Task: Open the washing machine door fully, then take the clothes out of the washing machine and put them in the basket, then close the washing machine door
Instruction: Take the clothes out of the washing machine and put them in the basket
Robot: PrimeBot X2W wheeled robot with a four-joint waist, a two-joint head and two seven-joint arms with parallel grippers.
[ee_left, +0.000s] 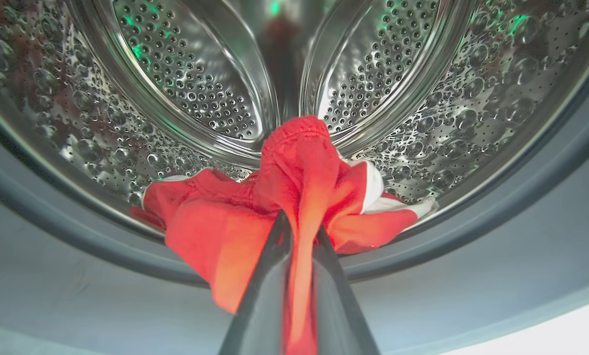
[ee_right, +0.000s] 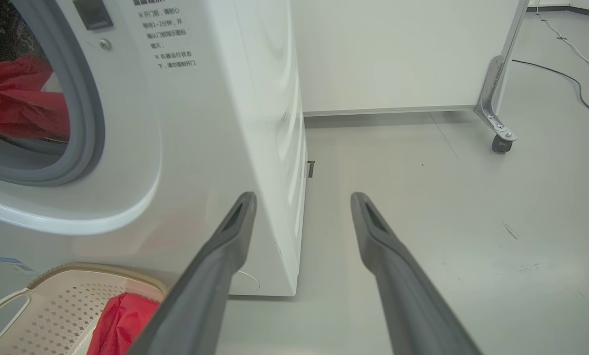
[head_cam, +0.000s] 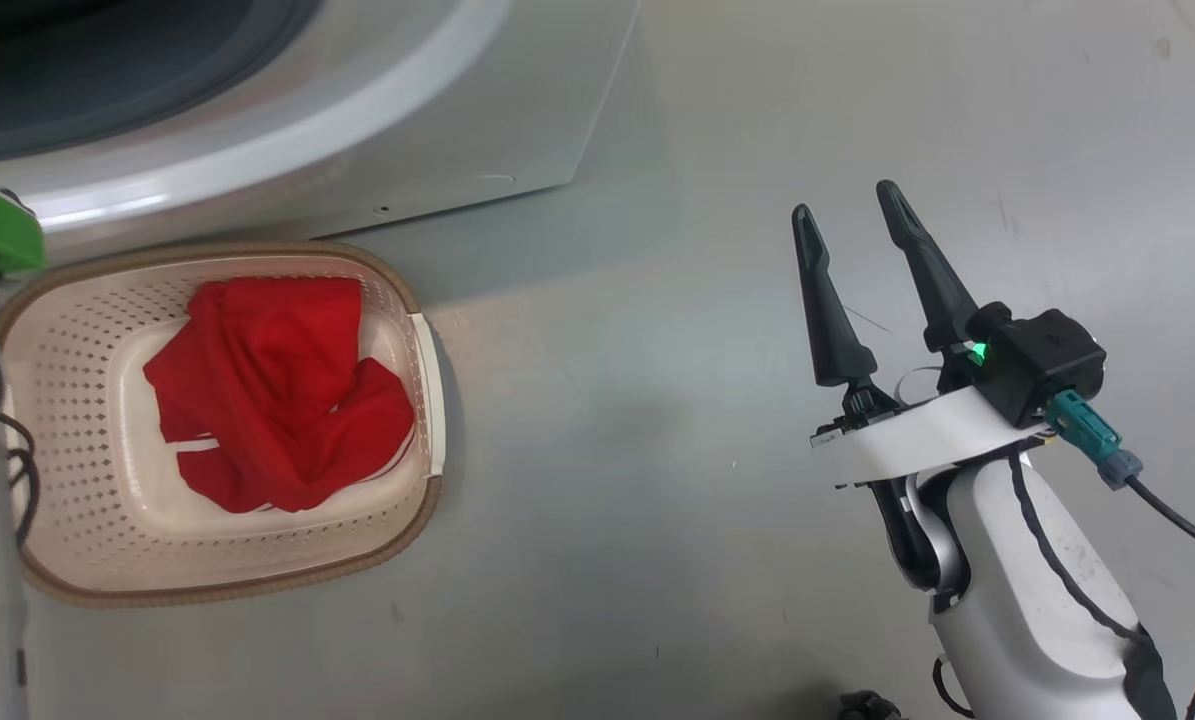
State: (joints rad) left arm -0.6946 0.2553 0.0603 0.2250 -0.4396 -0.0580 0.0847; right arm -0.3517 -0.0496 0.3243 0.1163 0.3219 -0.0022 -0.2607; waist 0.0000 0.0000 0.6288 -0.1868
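Clothes in hand: bright red fabric garment with white trim [ee_left: 210, 222], 1 fold clamped tight between the 2 dark fingers [ee_left: 255, 305] of the left gripper [ee_left: 299, 227].
Lie of it: straight ahead of the tips, bunched on the lower front edge of the perforated steel drum [ee_left: 186, 74] and spilling over the grey rubber ring [ee_left: 521, 207]; the pinched fold runs along the fingers.
Basket: cream perforated plastic basket with brown rim [head_cam: 227, 590], on the floor [head_cam: 657, 500] against the front of the white washing machine [head_cam: 407, 150], with 1 red garment [head_cam: 277, 400] inside.
Other arm: right gripper [head_cam: 852, 215], fingers spread wide and empty, well apart from the basket.
Coming move: probably back out and down; the left arm is nearer.
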